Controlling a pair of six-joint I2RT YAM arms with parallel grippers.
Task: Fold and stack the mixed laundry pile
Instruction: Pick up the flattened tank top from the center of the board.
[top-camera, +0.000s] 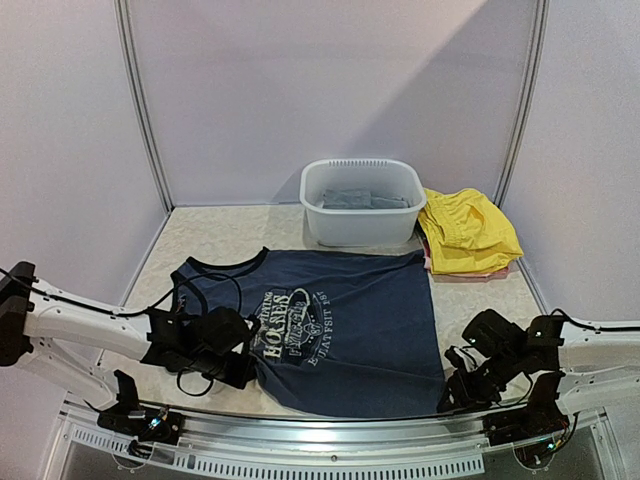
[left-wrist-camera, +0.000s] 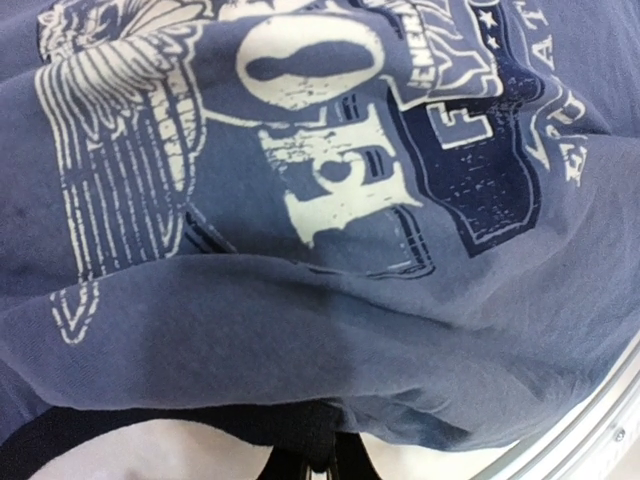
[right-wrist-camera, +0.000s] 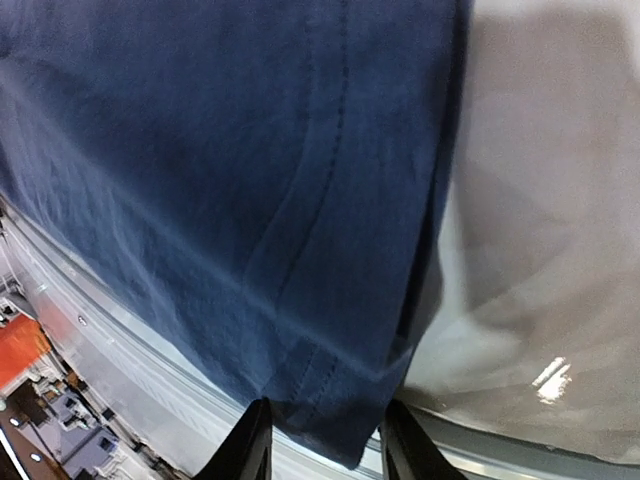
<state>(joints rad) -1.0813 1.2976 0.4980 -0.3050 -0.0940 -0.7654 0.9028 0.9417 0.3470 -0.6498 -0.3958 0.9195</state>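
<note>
The navy tank top (top-camera: 340, 320) with white chest print lies spread flat on the table, its lower edge at the near rim. My left gripper (top-camera: 245, 365) is at its near-left edge and is shut on the dark trim (left-wrist-camera: 318, 465); the print fills the left wrist view (left-wrist-camera: 320, 150). My right gripper (top-camera: 455, 385) is at the near-right hem corner. In the right wrist view its fingers (right-wrist-camera: 325, 455) stand apart with the hem corner (right-wrist-camera: 340, 400) between them, not pinched. Yellow clothes (top-camera: 468, 230) lie folded on a reddish garment (top-camera: 470, 272) at the back right.
A white plastic basin (top-camera: 362, 228) stands at the back centre with grey fabric (top-camera: 355, 199) inside. The metal rail of the table's near edge (top-camera: 330, 425) runs just below the tank top. Walls enclose the table on three sides.
</note>
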